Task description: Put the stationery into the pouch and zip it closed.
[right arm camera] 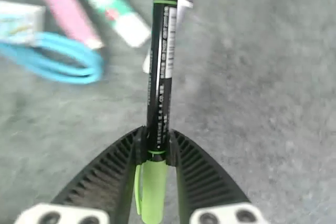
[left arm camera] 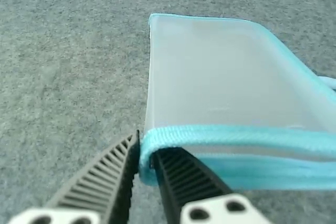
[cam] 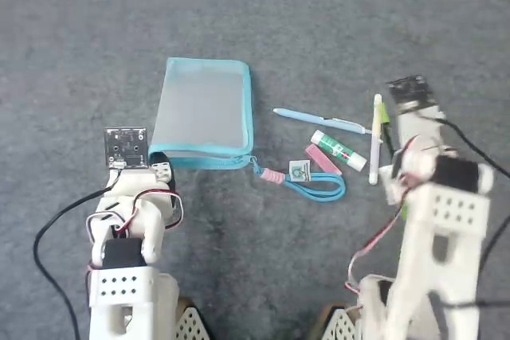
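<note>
Clamped between the jaws of the right gripper (right arm camera: 156, 136), a green marker (right arm camera: 160, 66) is held near its clip end, so most of its length sticks out ahead unsupported. That long overhang is the main risk: I judge that a knock on the tip could swing the marker in the grip or pull it free. On the other side, the left gripper (left arm camera: 146, 149) is closed on the upper lip of the pouch (left arm camera: 226, 82) at one corner of its near edge. The pouch's far part rests on the grey table (cam: 72, 53), its near edge is held up by the left gripper, and its mouth looks barely parted, so the marker may catch on the lip, or shove the pouch and work the thin pinch loose. Between marker and pouch lie a white pen (cam: 374, 157), a blue pen (cam: 319, 121), a glue stick (cam: 339, 150) and a pink stick (cam: 323, 159), close together, with a blue strap (cam: 323, 190) trailing from the pouch's corner. A low sweep across could scatter them or snag the strap
</note>
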Action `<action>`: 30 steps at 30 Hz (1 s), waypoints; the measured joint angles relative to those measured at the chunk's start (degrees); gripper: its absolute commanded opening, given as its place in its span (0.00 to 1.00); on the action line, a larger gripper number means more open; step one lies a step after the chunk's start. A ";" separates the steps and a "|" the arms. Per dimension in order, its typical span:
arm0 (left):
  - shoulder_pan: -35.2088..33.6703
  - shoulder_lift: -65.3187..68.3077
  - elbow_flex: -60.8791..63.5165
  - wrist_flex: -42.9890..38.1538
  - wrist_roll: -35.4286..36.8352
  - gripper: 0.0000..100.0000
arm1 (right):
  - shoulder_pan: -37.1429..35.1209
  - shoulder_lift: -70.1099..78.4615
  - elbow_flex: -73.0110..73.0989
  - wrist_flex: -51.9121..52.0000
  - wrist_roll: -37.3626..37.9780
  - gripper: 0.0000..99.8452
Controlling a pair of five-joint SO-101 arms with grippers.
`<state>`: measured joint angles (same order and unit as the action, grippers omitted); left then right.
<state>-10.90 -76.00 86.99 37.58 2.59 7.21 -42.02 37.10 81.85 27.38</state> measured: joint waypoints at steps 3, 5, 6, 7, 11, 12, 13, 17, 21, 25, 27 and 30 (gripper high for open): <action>0.00 0.00 0.00 0.00 0.00 0.01 | -9.49 -5.10 0.00 4.92 0.09 0.01; 0.00 0.00 0.00 0.00 0.00 0.01 | -15.91 -5.71 -0.88 8.62 0.09 0.01; 0.00 0.00 0.00 0.00 0.00 0.01 | -19.34 -5.71 -1.58 10.29 0.09 0.01; 0.00 0.00 0.00 0.00 0.00 0.01 | -22.95 -5.71 -2.64 11.87 0.09 0.01; 0.00 0.00 0.00 0.00 0.00 0.01 | -34.11 -1.93 -6.86 15.56 -1.14 0.01; 0.00 0.00 0.00 0.00 0.00 0.01 | -36.31 -0.09 -7.65 15.74 -2.11 0.01; 0.00 0.00 0.00 0.00 0.00 0.01 | -38.33 1.85 -8.53 15.74 -3.08 0.01; 0.00 0.00 0.00 0.00 0.00 0.01 | -42.37 10.73 -11.69 15.21 -5.71 0.01; 0.00 0.00 0.00 0.00 0.00 0.01 | -42.64 19.34 -15.03 13.19 -6.42 0.01; 0.00 0.00 0.00 0.00 0.00 0.01 | -43.16 26.02 -19.78 12.57 -7.82 0.01; 0.00 0.00 0.00 0.00 0.00 0.01 | -43.16 29.01 -22.59 12.57 -8.79 0.01; 0.00 0.00 0.00 0.00 0.00 0.01 | -43.16 32.88 -26.73 12.57 -9.67 0.01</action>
<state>-10.90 -76.00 86.99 37.58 2.59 -35.96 -9.14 10.37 94.42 17.71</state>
